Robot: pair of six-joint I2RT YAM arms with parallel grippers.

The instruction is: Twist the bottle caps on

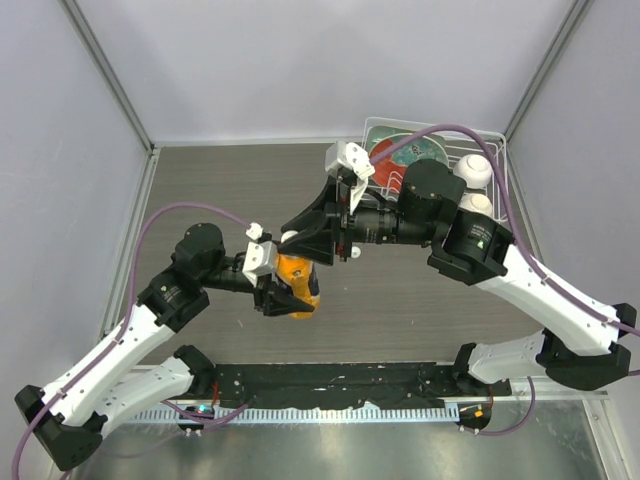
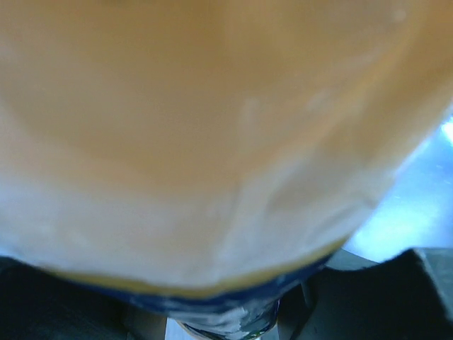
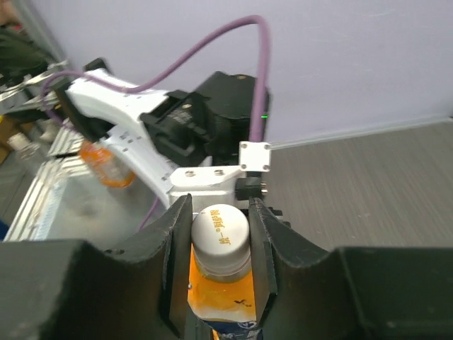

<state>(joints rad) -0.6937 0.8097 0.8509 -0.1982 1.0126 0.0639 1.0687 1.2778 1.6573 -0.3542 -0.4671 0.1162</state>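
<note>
Nearest the bases, the left gripper [image 1: 284, 298] is closed across the body of the orange bottle [image 1: 299, 277]. It holds the bottle off the table, a little tilted, neck end uppermost. Its own camera shows only a blur of orange label pressed close. Just beyond, the right gripper [image 3: 219, 207] reaches in from the right, so it is the arm at the neck. The white cap [image 3: 221, 228] sits on the bottle's mouth between its fingers [image 3: 178, 244]. The bottle's long axis runs down and toward the bases from there beneath the palm. The jaws stand narrow, one on each side of the cap with no gap visible, and look clamped on it. The coming twist should turn about that axis while the left grip resists. The clear bottle and the second cap cannot be made out. Far right, a wire rack [image 1: 500, 140] holds a plate [image 1: 395, 155] and white balls [image 1: 474, 170].
</note>
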